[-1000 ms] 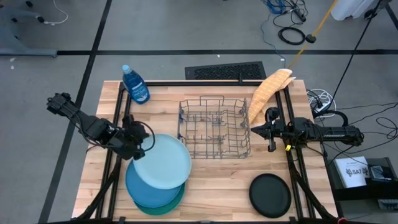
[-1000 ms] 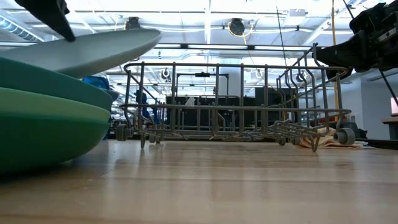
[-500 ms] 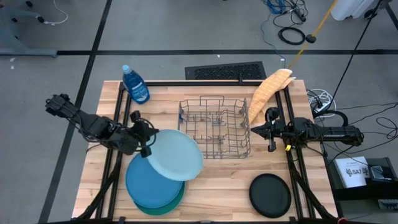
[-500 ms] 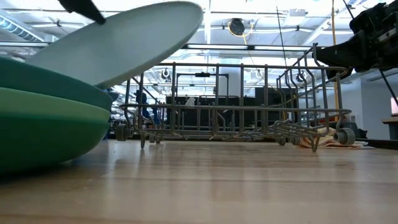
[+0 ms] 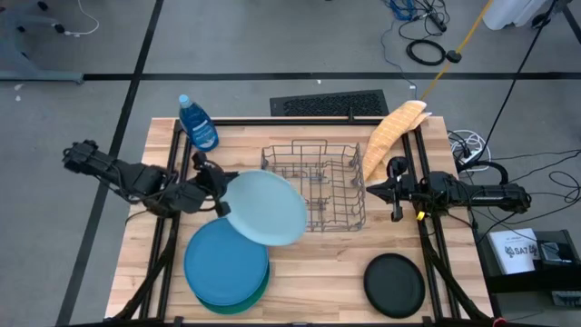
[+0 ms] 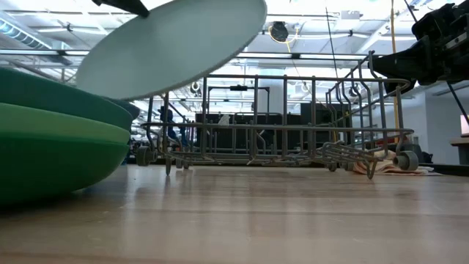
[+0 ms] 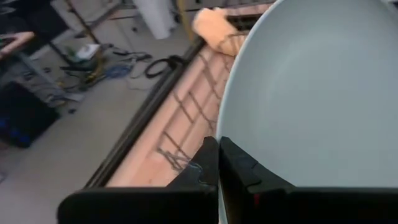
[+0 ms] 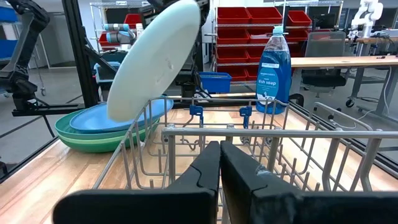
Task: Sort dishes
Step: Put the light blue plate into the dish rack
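My left gripper (image 5: 221,195) is shut on a light blue plate (image 5: 266,207), which it holds tilted in the air over the left end of the grey wire rack (image 5: 313,186). The plate also shows in the low view (image 6: 176,44) and the right wrist view (image 8: 155,59). A stack of blue (image 5: 225,263), teal and green plates (image 6: 51,154) rests on the table's near left. A smaller black plate (image 5: 394,284) lies flat at the near right. My right gripper (image 5: 368,189) is shut and empty, waiting at the rack's right end. My left gripper pinches the light blue plate's rim (image 7: 225,127) between its two fingers, on the plate's left side. The fingers come at it from the table's left. The plate is lifted clear of the stack and tilted, its free edge (image 6: 253,18) raised toward the rack.
A blue soap bottle (image 5: 197,123) stands at the far left of the table. A yellow cloth (image 5: 392,134) lies at the far right corner. Bare wood shows between the stack and the black plate.
My left gripper has gone up and toward the table's right, toward the rack, carrying the light blue plate. The plate has come off the stack, tipped up more steeply, and now overlaps the rack's left end. The blue plate beneath lies uncovered.
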`<state>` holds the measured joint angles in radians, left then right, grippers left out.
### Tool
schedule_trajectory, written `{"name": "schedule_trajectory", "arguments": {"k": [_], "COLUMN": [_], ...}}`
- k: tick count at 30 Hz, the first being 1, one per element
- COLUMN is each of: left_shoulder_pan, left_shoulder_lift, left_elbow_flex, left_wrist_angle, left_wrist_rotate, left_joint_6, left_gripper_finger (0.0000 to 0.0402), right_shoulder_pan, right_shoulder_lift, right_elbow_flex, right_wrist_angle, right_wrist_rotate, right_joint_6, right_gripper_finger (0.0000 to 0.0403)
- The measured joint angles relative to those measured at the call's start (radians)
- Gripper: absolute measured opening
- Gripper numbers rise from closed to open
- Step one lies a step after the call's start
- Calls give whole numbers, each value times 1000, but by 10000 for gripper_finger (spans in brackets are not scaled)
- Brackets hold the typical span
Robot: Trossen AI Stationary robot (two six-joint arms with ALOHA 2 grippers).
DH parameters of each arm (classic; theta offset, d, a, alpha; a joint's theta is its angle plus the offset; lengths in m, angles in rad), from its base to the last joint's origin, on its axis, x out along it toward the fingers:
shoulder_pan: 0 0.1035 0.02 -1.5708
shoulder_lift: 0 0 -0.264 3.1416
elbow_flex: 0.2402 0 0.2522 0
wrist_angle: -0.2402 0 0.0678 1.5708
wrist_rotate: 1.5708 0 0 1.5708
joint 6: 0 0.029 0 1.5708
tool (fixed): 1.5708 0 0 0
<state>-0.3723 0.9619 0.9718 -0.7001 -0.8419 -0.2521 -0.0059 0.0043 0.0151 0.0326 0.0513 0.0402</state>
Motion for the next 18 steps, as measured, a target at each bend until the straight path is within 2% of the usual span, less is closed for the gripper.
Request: {"name": "schedule_trajectory", "arguments": {"k": [7, 18], "left_shoulder_pan": [95, 218], "left_shoulder_lift": [0, 12], "left_elbow_flex": [0, 0], "left_wrist_angle": [91, 308], "left_wrist_rotate": [-8, 27], "left_joint_6": [11, 199], "left_gripper_finger": [0, 1], "right_shoulder_pan": [0, 0], "right_shoulder_lift": [0, 0], "right_elbow_flex": [0, 0], "right_wrist_angle": [0, 0], "right_wrist_rotate": [0, 0], "right_joint_6": [0, 0], "right_gripper_finger": [9, 9]}}
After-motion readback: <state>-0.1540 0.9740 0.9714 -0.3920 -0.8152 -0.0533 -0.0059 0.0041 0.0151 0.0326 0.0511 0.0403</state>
